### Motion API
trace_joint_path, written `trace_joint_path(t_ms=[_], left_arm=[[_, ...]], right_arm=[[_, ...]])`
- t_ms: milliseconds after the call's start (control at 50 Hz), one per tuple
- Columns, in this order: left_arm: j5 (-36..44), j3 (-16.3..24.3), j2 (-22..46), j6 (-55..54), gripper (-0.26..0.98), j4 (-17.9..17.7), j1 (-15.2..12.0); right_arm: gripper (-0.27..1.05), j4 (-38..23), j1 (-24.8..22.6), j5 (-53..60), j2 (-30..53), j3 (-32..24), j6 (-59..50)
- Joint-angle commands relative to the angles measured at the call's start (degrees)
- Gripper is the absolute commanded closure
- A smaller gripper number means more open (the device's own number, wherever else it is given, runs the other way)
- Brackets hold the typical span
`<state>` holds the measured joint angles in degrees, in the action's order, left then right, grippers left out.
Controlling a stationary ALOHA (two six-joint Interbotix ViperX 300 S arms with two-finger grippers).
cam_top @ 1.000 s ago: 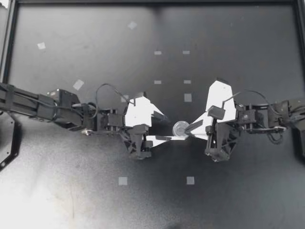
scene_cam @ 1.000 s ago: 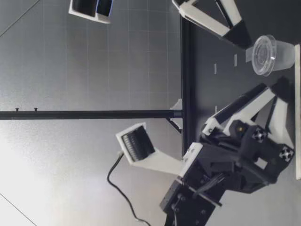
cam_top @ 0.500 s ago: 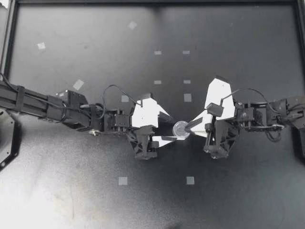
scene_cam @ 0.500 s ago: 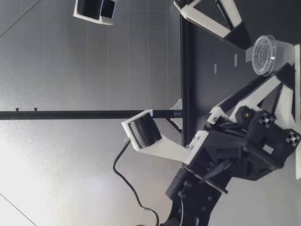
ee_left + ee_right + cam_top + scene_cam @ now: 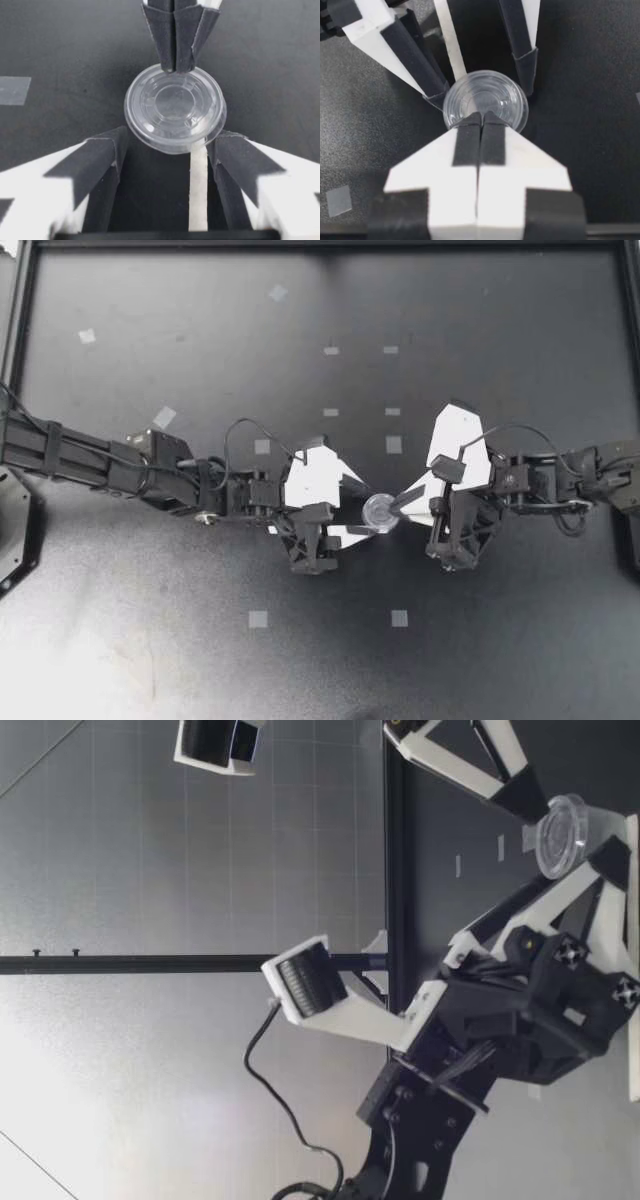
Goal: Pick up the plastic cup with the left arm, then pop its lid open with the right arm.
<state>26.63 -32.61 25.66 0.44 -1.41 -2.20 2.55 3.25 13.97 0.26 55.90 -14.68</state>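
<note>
Cup (image 5: 379, 511), one: left gripper (image 5: 366, 511) fingers spread around it; right gripper (image 5: 396, 505) fingers pressed together at rim.

You had a clear, glossy plastic cup (image 5: 380, 510) on a matt black table (image 5: 200, 660). Your left gripper (image 5: 368, 511) and right gripper (image 5: 397, 505) showed smooth white plastic with dull black foam-like pads (image 5: 100, 157). The pale tape squares (image 5: 258, 619) looked matt.
</note>
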Motion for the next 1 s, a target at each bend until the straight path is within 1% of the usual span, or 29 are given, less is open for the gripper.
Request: trace_joint_path(t_ms=[0, 220, 500, 660, 720, 900, 980], left_arm=[[0.6, 1.2, -0.8, 0.0, 0.1, 0.1, -0.2], [0.6, 1.4, -0.4, -0.1, 0.1, 0.0, -0.3], [0.4, 1.6, -0.4, -0.2, 0.1, 0.0, -0.2], [-0.4, 1.6, -0.4, -0.2, 0.13, 0.0, -0.2], [-1.0, 1.6, -0.4, -0.4, 0.15, 0.1, -0.2], [-2.8, 1.6, -1.3, -0.5, 0.3, 0.0, -0.3], [-3.0, 1.5, -1.7, -0.3, 0.35, 0.0, -0.3]], right_arm=[[0.94, 0.0, 0.7, 0.5, -0.4, -0.4, 0.0], [0.94, 0.0, 0.7, 0.0, 0.8, 0.2, -0.4], [0.94, 0.1, 0.7, 0.4, 0.1, 1.1, -1.3], [0.94, 0.0, 0.7, 0.4, 0.1, 1.0, -1.3], [0.94, 0.0, 0.7, 0.4, 0.0, 1.0, -1.3], [0.94, 0.0, 0.7, 0.4, -0.2, 1.0, -1.4], [0.94, 0.1, 0.7, 0.4, -0.2, 1.0, -1.4]])
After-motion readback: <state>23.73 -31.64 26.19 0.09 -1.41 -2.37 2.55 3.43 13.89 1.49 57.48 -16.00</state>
